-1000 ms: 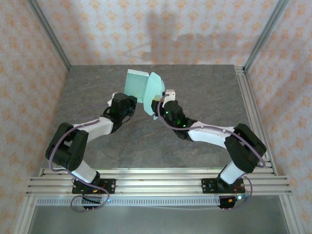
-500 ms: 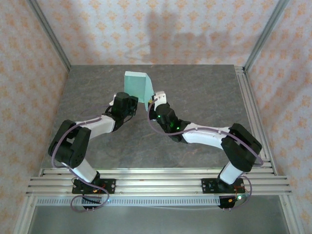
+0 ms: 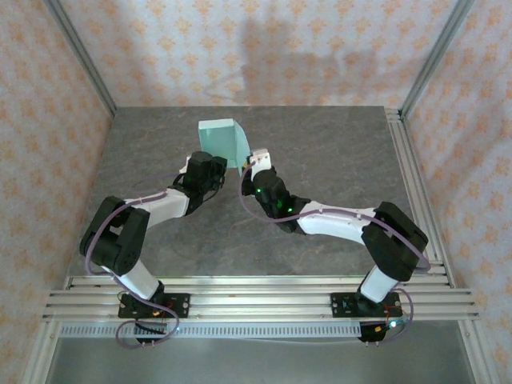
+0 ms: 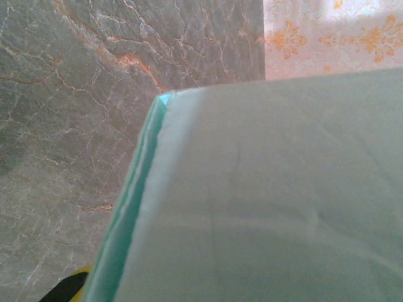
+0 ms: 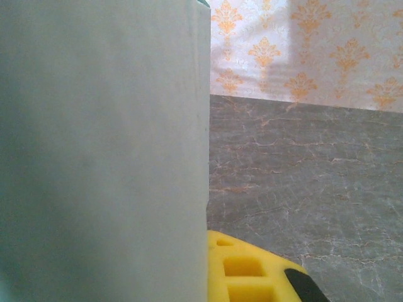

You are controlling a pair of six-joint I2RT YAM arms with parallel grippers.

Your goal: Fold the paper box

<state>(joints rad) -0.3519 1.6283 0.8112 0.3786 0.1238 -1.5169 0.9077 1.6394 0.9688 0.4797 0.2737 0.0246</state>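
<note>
Top external: the paper box (image 3: 220, 142) stands upright over the table (image 3: 336, 152), toward 12 o'clock, btwn both arms. At its 4 o'clock the right gripper (image 3: 253, 160) has jaws closed on the box's lower R edge. At its 6 o'clock the left gripper (image 3: 218, 164) is v. close; can't tell whether its jaws are apart or pinched. Right wrist: card panel at 9 o'clock, yellow finger (image 5: 252, 270) just beside its lower edge.
</note>
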